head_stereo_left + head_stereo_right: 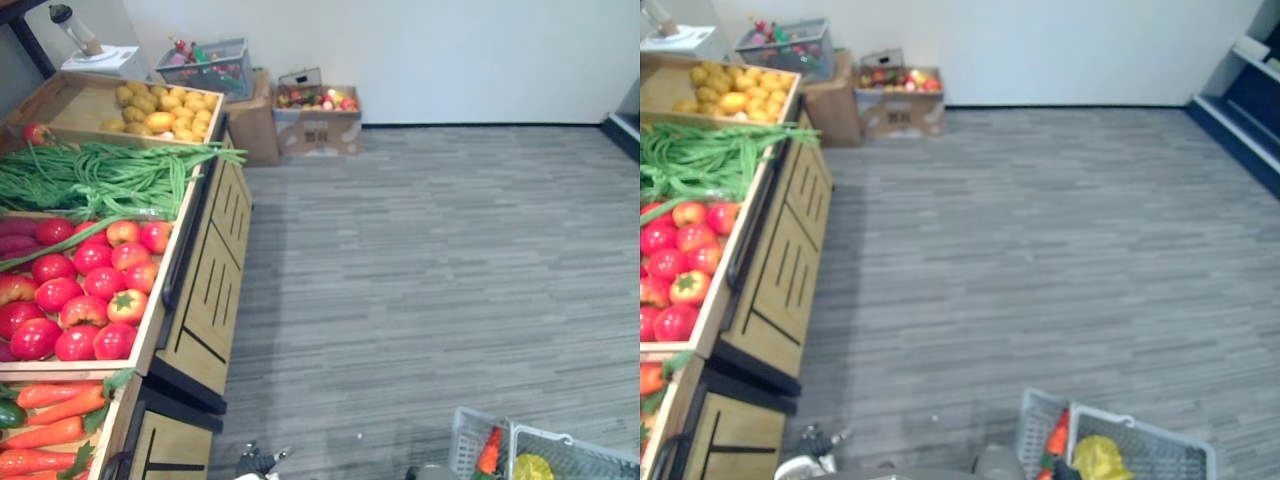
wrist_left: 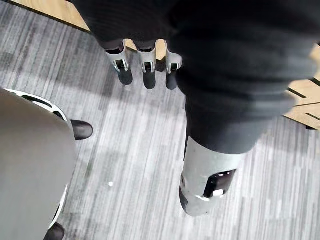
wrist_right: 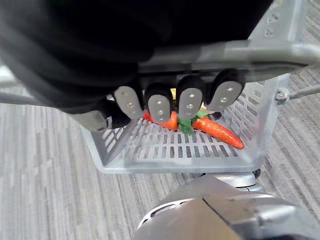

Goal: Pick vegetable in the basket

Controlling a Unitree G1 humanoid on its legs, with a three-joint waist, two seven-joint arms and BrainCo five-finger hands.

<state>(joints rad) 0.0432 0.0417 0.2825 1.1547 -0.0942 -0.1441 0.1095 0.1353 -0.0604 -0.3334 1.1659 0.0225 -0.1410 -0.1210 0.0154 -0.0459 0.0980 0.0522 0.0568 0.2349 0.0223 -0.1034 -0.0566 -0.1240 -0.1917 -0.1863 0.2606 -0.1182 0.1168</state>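
Right hand [image 3: 160, 105] curled round the basket handle [image 3: 250, 52], carrots [image 3: 220, 131] below its fingers.
We should hold the basket [image 3: 175, 150] level; our left hand [image 2: 145, 65], slack and empty, picks.

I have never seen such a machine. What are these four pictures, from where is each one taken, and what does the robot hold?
This is a humanoid robot with two hands. Two pictures come from the cameras in its head, looking down: a wooden stand carries what look like potatoes, green beans, tomatoes and carrots. The other two come from cameras on its wrists. In the left wrist view the left hand hangs over the grey floor, fingers relaxed, holding nothing. In the right wrist view the right hand has its fingers curled round the handle of a grey basket, and a carrot lies inside it.
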